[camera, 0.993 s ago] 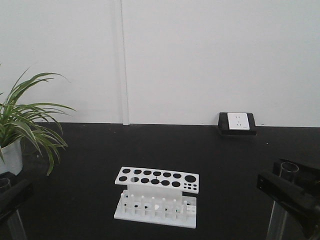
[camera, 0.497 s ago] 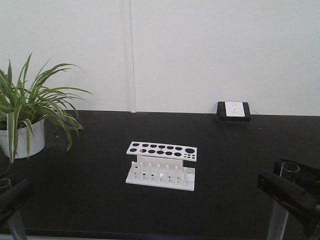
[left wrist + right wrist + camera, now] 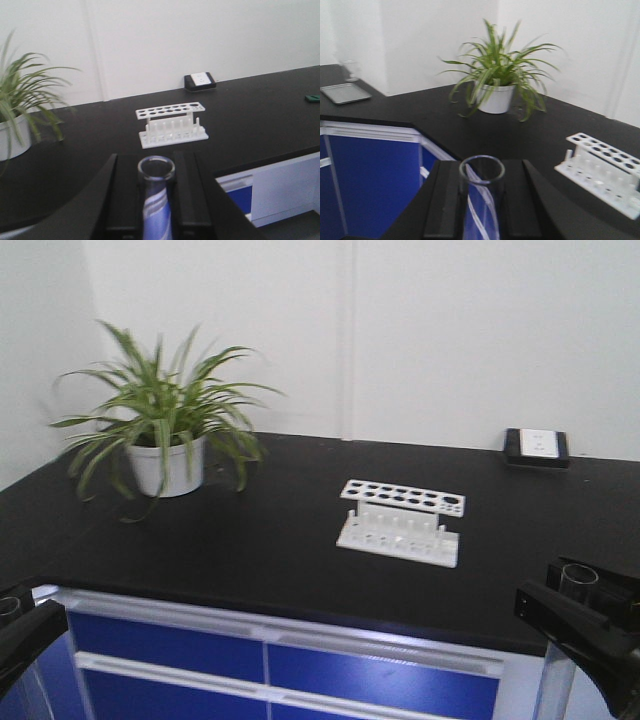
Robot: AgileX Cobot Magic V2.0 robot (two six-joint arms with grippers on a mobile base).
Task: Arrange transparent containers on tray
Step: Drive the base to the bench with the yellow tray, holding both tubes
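No readable text, labels or numbers anywhere (every surface is unmarked).

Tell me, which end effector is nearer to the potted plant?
Left. The left end effector hangs before the potted plant; the right end effector is far to its right.

Plain white wall, black countertop — blue cabinet fronts below
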